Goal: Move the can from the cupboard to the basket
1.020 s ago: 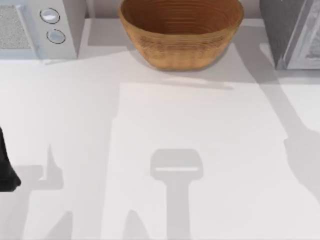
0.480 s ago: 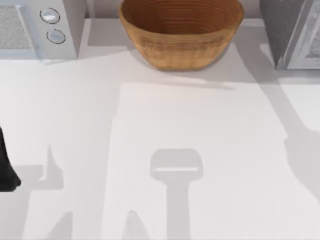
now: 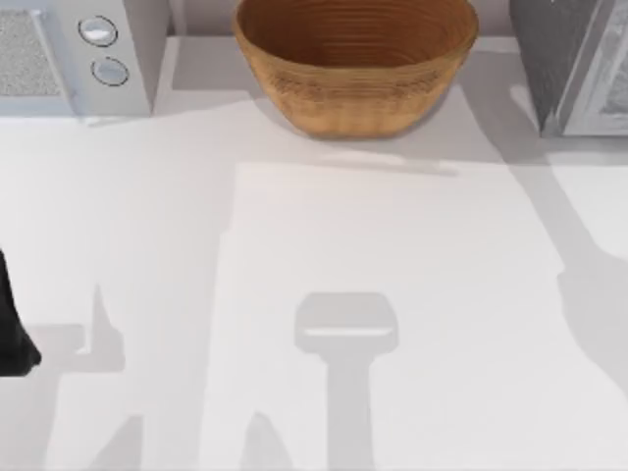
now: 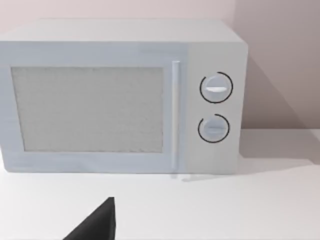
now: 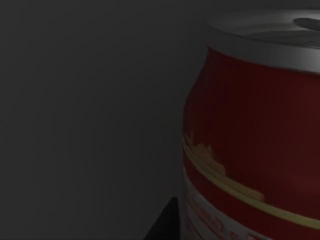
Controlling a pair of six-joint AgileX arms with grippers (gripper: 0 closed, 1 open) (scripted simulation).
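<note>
Progress is early, as far as you can judge: the small red-sided can w/ round silver lid point(image 5: 255, 130) sits upright in a dim, dark-walled space, close in front of the right wrist camera, so it looks to be inside the grey cupboard point(image 3: 569, 64) at the table's back right. It's nowhere near the large oval tan-brown woven wicker basket point(image 3: 355, 64), which stands at the back centre of the white table point(image 3: 392, 255), no can to be seen in the part of it that shows.

Right gripper point(image 5: 167, 222): you get one dark fingertip low in the right wrist view, just beside the can's base. Whether it touches the can, and whether the fingers are spread or clamped, can't tell.

Left arm point(image 3: 12, 324) is parked at the table's left edge; one dark fingertip of the left gripper point(image 4: 95, 225) shows in its wrist view, facing the white microwave w/ two round knobs point(image 4: 120, 97). Finger state there: can't tell either.

Left to do, by my read: secure the grip, pull the can out of the cupboard, carry it across to the basket, drop it in.
</note>
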